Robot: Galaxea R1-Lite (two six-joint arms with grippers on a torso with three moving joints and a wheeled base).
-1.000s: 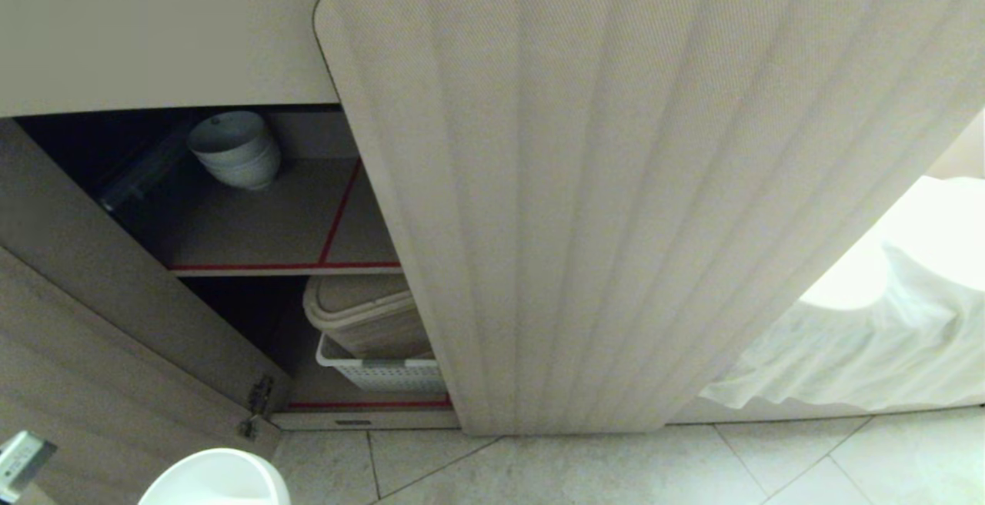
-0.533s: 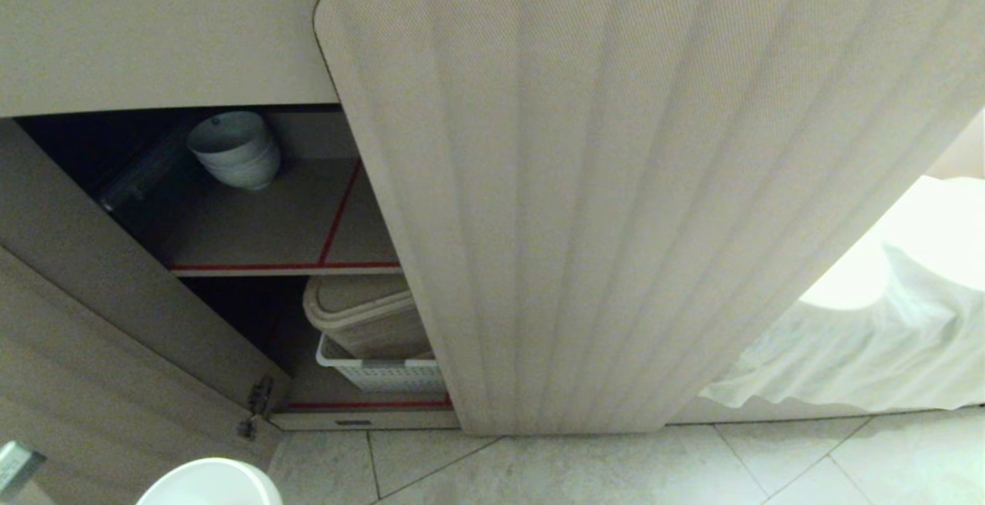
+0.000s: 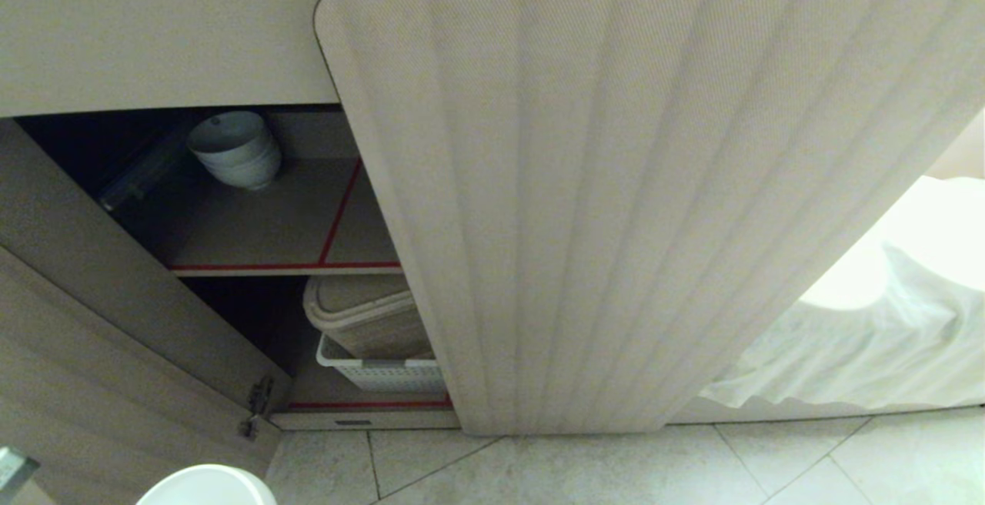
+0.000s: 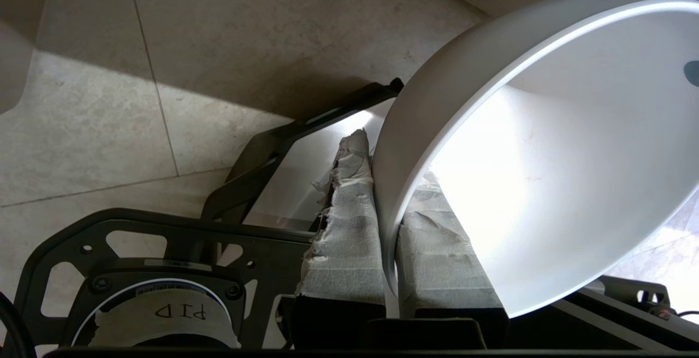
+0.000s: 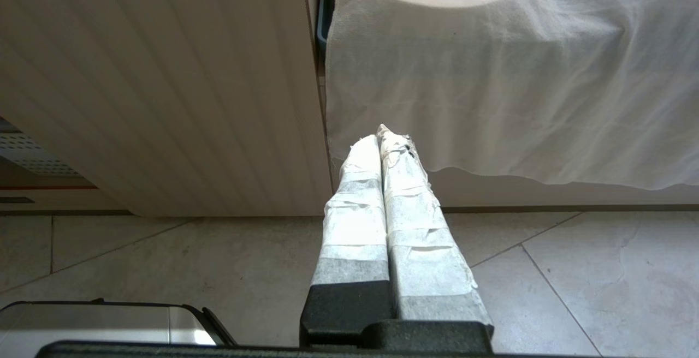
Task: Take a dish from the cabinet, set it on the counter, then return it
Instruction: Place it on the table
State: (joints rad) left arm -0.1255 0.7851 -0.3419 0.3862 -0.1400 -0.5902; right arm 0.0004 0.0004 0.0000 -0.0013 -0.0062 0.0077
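1. the left gripper is clamped shut on the rim of the dish, 1 taped finger inside the wall and 1 outside; in the head view the white bowl shows only as a curved edge at the near left corner, low over the floor
2. the dish is outside the cabinet, so the taking-out looks done; whether it has already been on the counter cannot be told, since the counter top is not visible here
3. judged from that, either the setting down or the return to the shelf is left, and the bowl is in neither place yet
4. the left door stands swung open toward the near left, the right door is shut
5. the upper shelf, edged with red strips, holds a stack of white bowls at its far left; the rest of its surface shows bare
6. the lower shelf carries a white slotted basket with a beige lidded container sitting in it
7. to the right of the shut door, a white cloth hangs over an open niche
8. the right gripper has its taped fingers pressed together with nothing between them, hanging near the floor in front of the shut door and the cloth
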